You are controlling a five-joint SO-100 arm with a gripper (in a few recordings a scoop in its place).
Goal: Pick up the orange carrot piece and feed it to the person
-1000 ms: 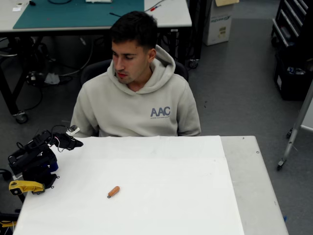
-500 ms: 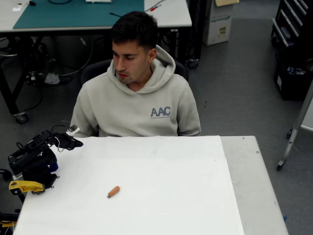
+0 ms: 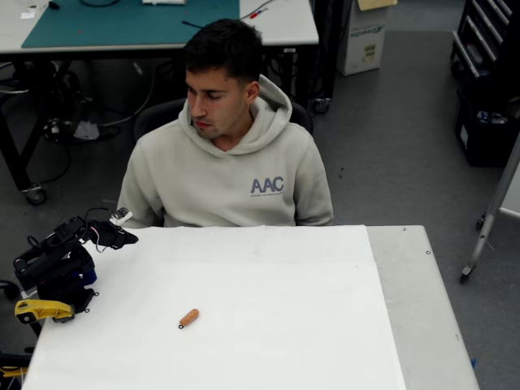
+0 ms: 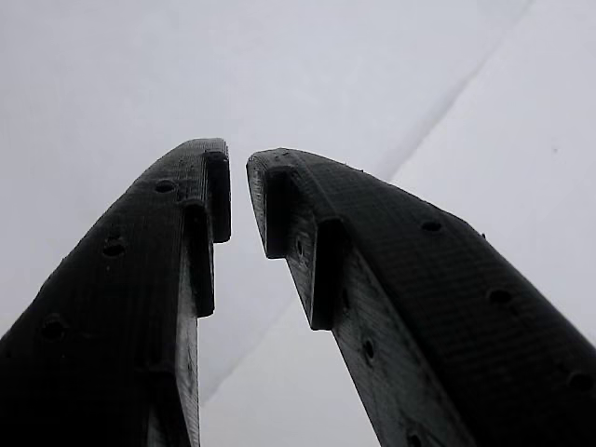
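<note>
Flat on the white table, the carrot piece lies diagonally; the empty pincer stands nearly closed.

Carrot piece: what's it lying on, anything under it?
The carrot piece lies on the white sheet that covers the table. Whatever is under the sheet there is hidden.

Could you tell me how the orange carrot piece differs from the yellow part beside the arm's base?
The orange carrot piece is a small rounded orange stub; the yellow part is longer, blockier and yellow. The carrot piece lies loose in the open on the white table, pointing diagonally; the yellow part sits at the table's left edge against the dark arm, roughly level. Both are far from the person.
</note>
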